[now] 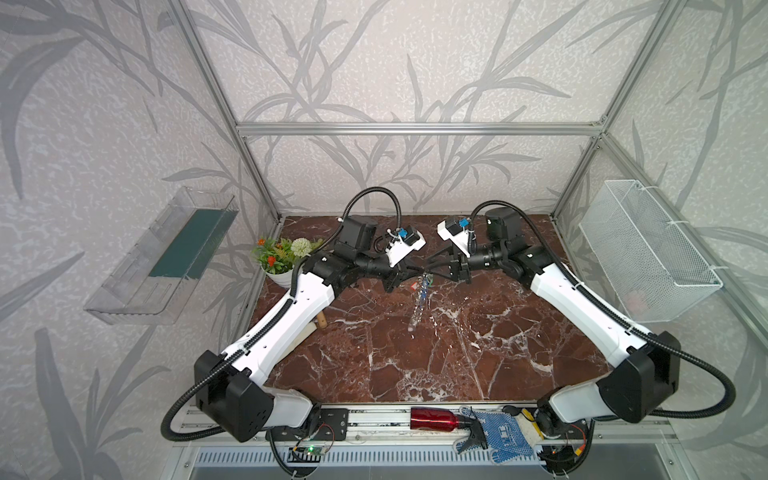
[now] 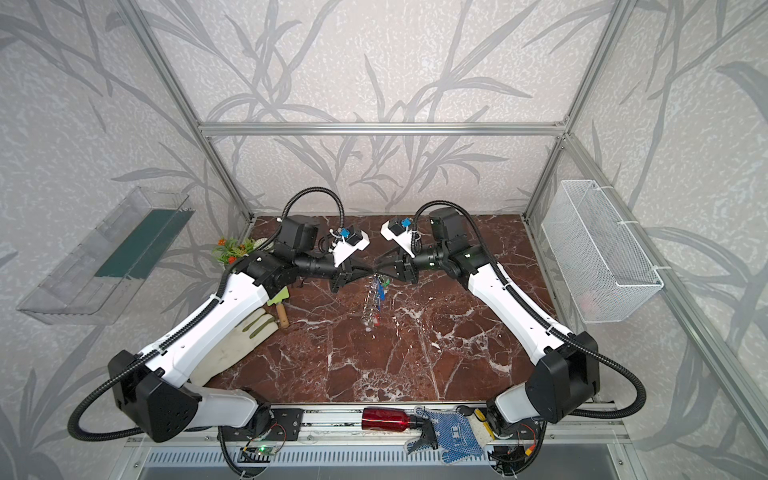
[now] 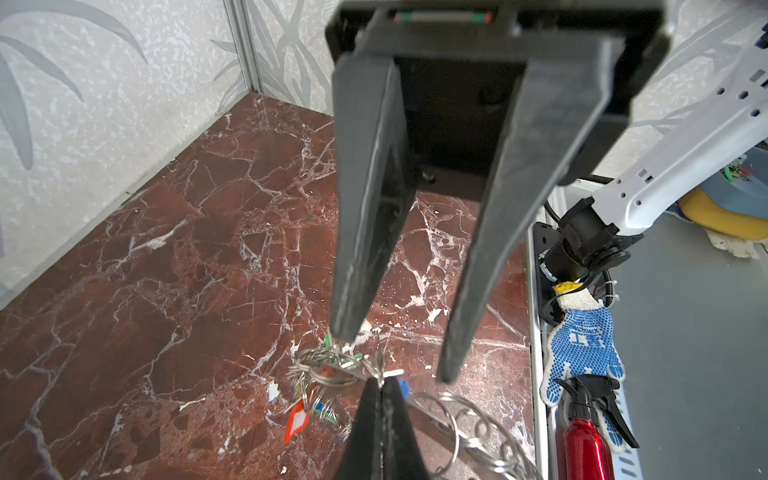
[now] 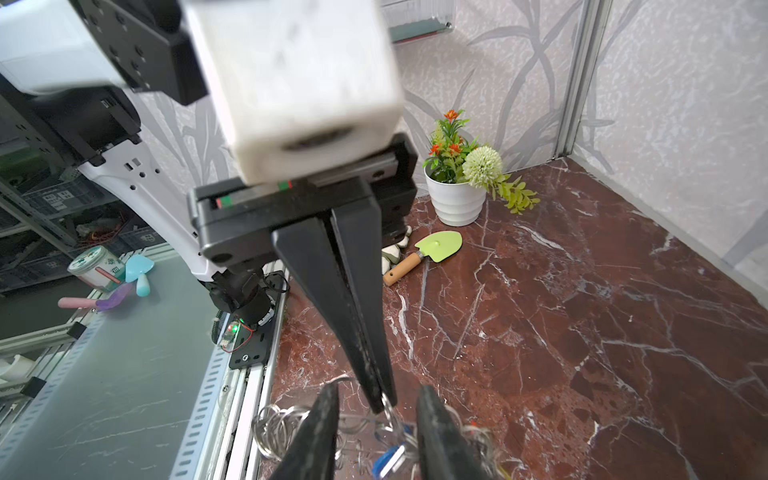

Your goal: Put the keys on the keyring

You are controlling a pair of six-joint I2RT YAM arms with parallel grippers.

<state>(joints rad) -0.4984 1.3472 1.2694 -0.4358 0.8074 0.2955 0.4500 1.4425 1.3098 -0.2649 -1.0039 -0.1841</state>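
Note:
The keyring, a grey metal band fringed with silver rings, hangs in the air over the middle of the marble table. Keys with red, green and blue tags dangle in a bunch near its top. My left gripper is shut on a small silver ring at the keyring's upper end. The right gripper faces it, open. Its two fingers straddle the left gripper's tip and the bunch of rings, holding nothing.
A potted flower, a small green trowel and a white glove lie at the left. A red spray bottle and a blue dotted glove rest on the front rail. A wire basket hangs on the right wall.

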